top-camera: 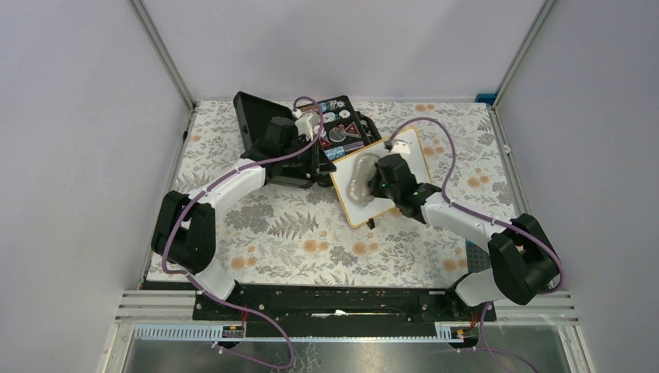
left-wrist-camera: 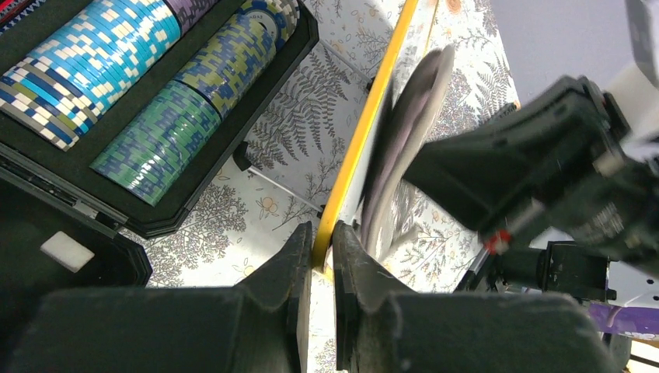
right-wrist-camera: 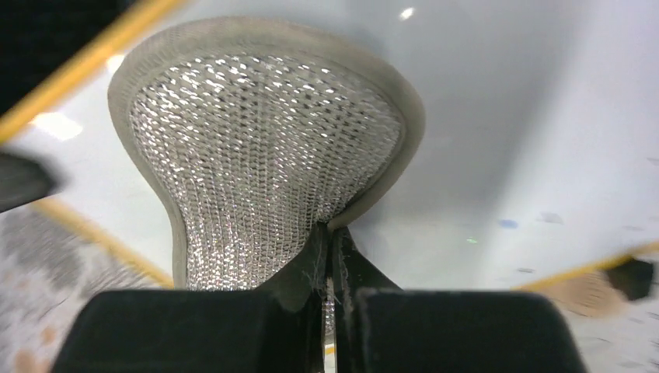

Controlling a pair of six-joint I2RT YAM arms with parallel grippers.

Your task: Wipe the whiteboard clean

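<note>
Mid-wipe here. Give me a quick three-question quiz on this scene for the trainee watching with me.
1. True or false: the left gripper is clamped on the edge of the whiteboard.
2. What does the right gripper hold against the board? A) a marker B) a grey mesh pad C) a spray bottle
3. Fill in: the open black case beside the board holds rows of ____.

Key: 1 true; 2 B; 3 poker chips.
</note>
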